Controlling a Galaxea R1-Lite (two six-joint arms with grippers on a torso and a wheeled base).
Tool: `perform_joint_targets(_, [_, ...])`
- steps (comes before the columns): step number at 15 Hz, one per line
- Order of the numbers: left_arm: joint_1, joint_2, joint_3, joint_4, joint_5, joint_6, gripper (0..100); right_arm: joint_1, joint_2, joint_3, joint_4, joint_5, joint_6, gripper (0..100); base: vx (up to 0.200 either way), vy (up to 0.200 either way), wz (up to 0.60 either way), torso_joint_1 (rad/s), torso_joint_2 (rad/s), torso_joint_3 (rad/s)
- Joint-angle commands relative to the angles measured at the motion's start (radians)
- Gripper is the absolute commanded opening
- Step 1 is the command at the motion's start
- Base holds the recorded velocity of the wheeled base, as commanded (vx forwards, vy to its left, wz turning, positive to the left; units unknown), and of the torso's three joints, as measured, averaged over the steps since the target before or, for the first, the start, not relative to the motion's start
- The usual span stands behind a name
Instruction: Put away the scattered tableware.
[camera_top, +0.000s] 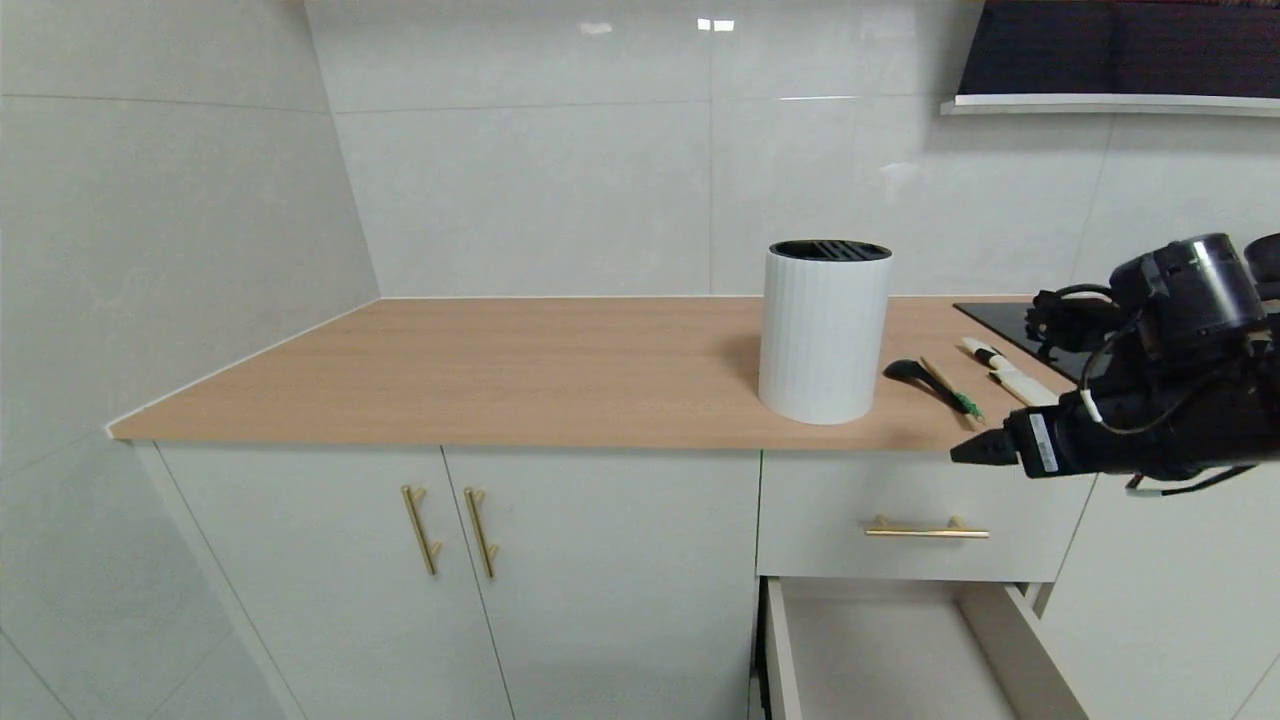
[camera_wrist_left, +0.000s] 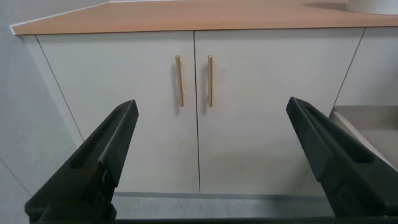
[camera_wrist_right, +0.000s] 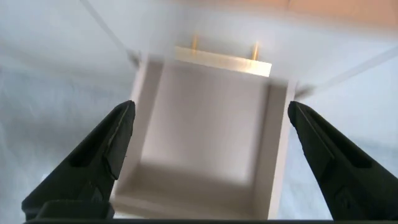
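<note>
On the table (camera_top: 500, 370), just right of the white holder (camera_top: 823, 335), you have a black ladle (camera_top: 912, 374), a green-tipped stick (camera_top: 952, 390) and a white utensil (camera_top: 1005, 372) lying close together. Your right hand (camera_wrist_right: 210, 124) hangs above the open drawer (camera_top: 880, 660) with its fingers apart. Your left hand (camera_wrist_left: 211, 106) faces the cabinet doors (camera_wrist_left: 261, 112), also spread wide.

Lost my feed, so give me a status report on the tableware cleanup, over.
Left pincer open, facing cabinet doors. Right pincer open, empty, above open drawer. Black spoon, chopsticks on counter beside white holder. Path looks clear.
</note>
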Motion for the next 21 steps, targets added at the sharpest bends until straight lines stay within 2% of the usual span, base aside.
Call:
perform_joint_targets(1, [0.000,0.000,0.000,0.000,0.000,0.000,100,-0.009,0.110,-0.230,0.114,-0.003,0.006,100,0.000,0.000,0.00,0.000,0.00,0.000])
perform_joint_targets(4, [0.000,0.000,0.000,0.000,0.000,0.000,100,-0.029,0.213,-0.316,0.106,-0.004,0.084,100,0.000,0.000,0.00,0.000,0.00,0.000])
perform_joint_targets(10, [0.000,0.000,0.000,0.000,0.000,0.000,100,-0.121,0.345,-0.411,0.057,-0.013,0.087,100,0.000,0.000,0.00,0.000,0.00,0.000])
perform_joint_targets(21, [0.000,0.000,0.000,0.000,0.000,0.000,100,-0.123,0.425,-0.432,0.043,-0.107,0.089,100,0.000,0.000,0.00,0.000,0.00,0.000])
